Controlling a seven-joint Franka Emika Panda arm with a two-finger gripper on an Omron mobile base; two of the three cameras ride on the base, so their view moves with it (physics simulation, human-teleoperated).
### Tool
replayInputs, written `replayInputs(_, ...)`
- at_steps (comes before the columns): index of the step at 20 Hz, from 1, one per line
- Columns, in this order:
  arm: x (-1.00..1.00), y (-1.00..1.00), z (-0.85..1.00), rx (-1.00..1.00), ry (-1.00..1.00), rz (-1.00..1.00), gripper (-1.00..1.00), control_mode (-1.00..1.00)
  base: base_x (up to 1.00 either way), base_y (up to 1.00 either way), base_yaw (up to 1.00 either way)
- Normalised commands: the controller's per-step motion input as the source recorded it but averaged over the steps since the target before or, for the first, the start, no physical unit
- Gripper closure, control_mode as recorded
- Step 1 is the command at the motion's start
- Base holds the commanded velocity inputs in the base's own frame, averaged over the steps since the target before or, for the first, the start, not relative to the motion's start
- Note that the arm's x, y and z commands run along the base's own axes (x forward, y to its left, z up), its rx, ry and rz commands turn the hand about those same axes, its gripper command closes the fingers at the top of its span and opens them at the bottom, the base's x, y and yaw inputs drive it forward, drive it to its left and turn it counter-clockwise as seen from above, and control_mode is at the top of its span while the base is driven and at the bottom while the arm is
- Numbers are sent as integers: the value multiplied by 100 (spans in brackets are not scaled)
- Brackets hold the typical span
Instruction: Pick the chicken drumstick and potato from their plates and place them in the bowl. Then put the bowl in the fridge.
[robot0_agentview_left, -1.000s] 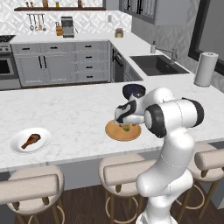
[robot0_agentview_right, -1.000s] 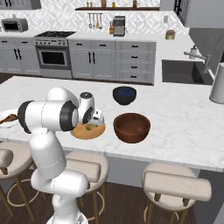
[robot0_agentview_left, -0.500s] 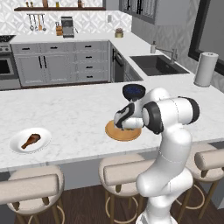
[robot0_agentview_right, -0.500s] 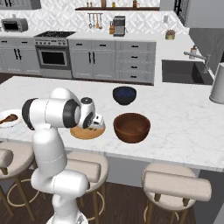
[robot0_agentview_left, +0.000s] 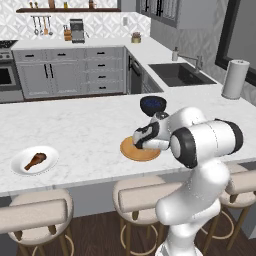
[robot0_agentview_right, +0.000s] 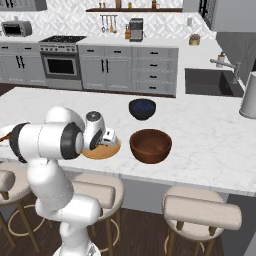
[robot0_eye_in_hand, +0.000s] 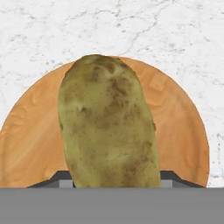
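Note:
The potato (robot0_eye_in_hand: 107, 127), a yellowish-green oval, lies on the tan wood-like plate (robot0_eye_in_hand: 175, 118) near the counter's front edge (robot0_agentview_left: 131, 152) (robot0_agentview_right: 106, 152). My gripper (robot0_agentview_left: 141, 141) (robot0_agentview_right: 107, 140) (robot0_eye_in_hand: 116, 179) is down on that plate, and its dark fingertips (robot0_eye_in_hand: 59, 178) press the potato's two sides. The brown chicken drumstick (robot0_agentview_left: 35, 160) rests on the white plate (robot0_agentview_left: 20, 169) far to the left. The reddish-brown bowl (robot0_agentview_right: 151, 145) stands just right of the tan plate. The fridge is out of view.
A small dark blue bowl (robot0_agentview_left: 153, 104) (robot0_agentview_right: 142, 108) sits behind the tan plate. A paper towel roll (robot0_agentview_left: 235, 79) stands at the counter's right end, with a sink (robot0_agentview_left: 177, 74) beyond it. Bar stools (robot0_agentview_right: 200, 212) line the front of the counter.
The gripper has sunk onto the tan plate and its fingers have drawn in around the potato. The drumstick and both bowls have not moved.

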Motion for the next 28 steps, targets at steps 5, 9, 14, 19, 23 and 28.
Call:
replayInputs(5, -92, 0, 100, 0, -17, -11, 100, -100, 0, 0, 0)
replayInputs(9, -86, -27, 100, 0, -1, -19, 100, -100, 0, 0, 0)
replayInputs(14, -68, -15, 100, 0, -3, -17, 100, -100, 0, 0, 0)
replayInputs(19, -48, -12, 100, 0, 1, -12, 100, -100, 0, 0, 0)
replayInputs(23, -21, -47, 100, 1, 22, -12, 100, -100, 0, 0, 0)
replayInputs(28, -3, -61, 91, 9, 27, -4, 100, -100, 0, 0, 0)
